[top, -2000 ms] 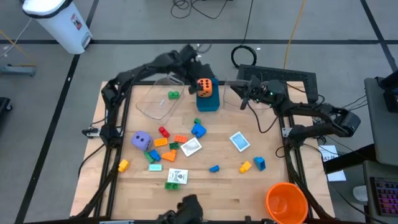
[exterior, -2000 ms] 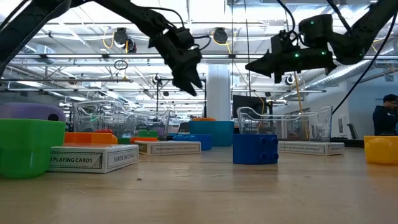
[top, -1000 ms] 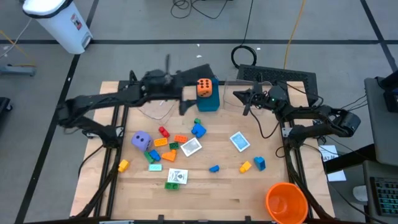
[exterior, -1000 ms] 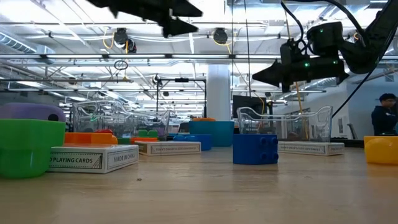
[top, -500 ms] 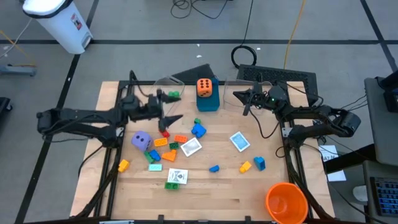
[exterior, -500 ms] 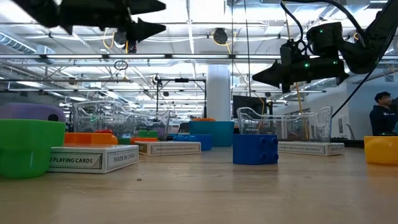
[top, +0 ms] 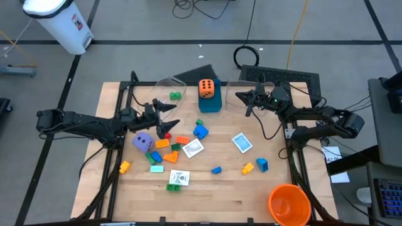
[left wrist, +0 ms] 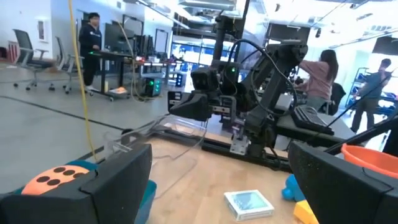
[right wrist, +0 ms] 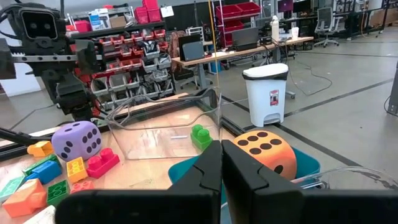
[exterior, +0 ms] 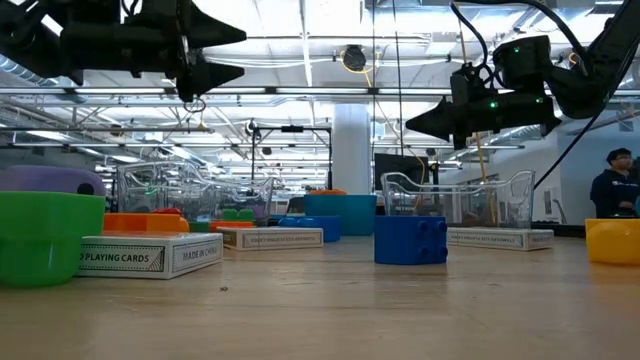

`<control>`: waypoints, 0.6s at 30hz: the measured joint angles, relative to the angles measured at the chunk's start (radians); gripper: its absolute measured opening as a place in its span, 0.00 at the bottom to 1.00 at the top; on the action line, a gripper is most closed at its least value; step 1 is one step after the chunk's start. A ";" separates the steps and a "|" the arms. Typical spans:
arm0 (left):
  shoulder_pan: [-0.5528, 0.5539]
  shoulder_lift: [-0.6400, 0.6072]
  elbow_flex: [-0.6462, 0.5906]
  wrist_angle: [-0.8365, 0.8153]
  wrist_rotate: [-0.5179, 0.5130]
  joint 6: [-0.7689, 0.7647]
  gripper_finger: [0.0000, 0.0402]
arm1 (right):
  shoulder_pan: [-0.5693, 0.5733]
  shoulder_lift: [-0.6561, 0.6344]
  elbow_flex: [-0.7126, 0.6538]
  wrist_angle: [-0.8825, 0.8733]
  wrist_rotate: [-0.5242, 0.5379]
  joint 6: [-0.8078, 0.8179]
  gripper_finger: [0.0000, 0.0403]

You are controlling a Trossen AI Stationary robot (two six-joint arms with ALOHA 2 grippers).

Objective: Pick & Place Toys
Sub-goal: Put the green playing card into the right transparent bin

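Left gripper [top: 168, 115] poised wide over the scattered toys, holding nothing.

Its jaws stand apart above the red brick [top: 165, 133] and purple die [top: 142, 142], drawn back and pointing level, well clear of the cluster on the tabletop [top: 226, 194]. The orange die [top: 205, 88] already sits on the blue box [top: 210, 103], and a green brick [top: 174, 96] lies in the clear tub [top: 160, 85]. The right gripper [top: 239, 96] waits by the far tub, jaws pressed together, empty.
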 joint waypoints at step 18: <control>0.022 0.001 0.000 0.066 -0.002 0.161 0.94 | 0.000 0.000 0.000 0.000 0.000 0.000 0.01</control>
